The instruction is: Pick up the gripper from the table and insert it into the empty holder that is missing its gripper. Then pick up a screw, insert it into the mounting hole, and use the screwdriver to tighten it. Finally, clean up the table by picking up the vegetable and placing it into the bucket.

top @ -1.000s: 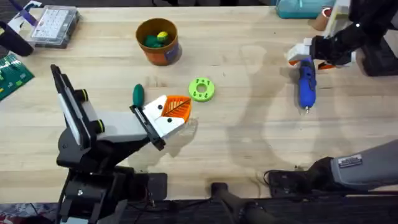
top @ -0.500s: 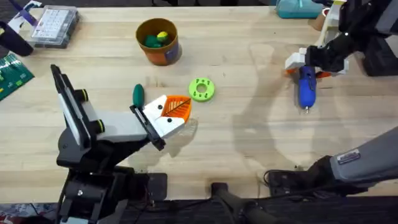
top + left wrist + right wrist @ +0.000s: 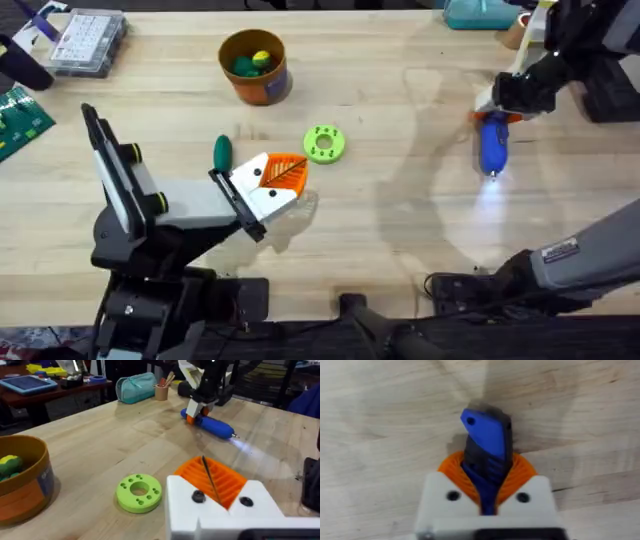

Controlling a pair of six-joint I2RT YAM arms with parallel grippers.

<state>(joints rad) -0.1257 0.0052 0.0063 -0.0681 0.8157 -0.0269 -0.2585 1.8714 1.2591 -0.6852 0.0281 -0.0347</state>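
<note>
The orange ribbed gripper [image 3: 287, 172] sits in the white holder [image 3: 262, 197] at the tip of the left arm, well above the table [image 3: 380, 230]. In the left wrist view the orange ribs [image 3: 212, 479] meet along a thin dark seam, so my left gripper [image 3: 296, 170] is shut with nothing in it. My right gripper [image 3: 497, 103] is shut on the rear of the blue screwdriver [image 3: 493, 145], whose lit tip points toward the table's near edge. The right wrist view shows the screwdriver [image 3: 487, 442] between the orange pads. The dark green vegetable [image 3: 221, 152] lies beside the holder. The bucket [image 3: 254, 65] stands behind.
A lime-green disc [image 3: 323, 143] lies just past the orange gripper. A clear compartment box [image 3: 88, 40] and a green circuit board [image 3: 20, 118] are at the far left. A teal pouch [image 3: 480, 12] is at the back right. The bucket holds a green and a yellow piece.
My right gripper has closed in over the screwdriver's rear end. A bright glow now shows on the table at the screwdriver's tip. The left arm has not moved.
</note>
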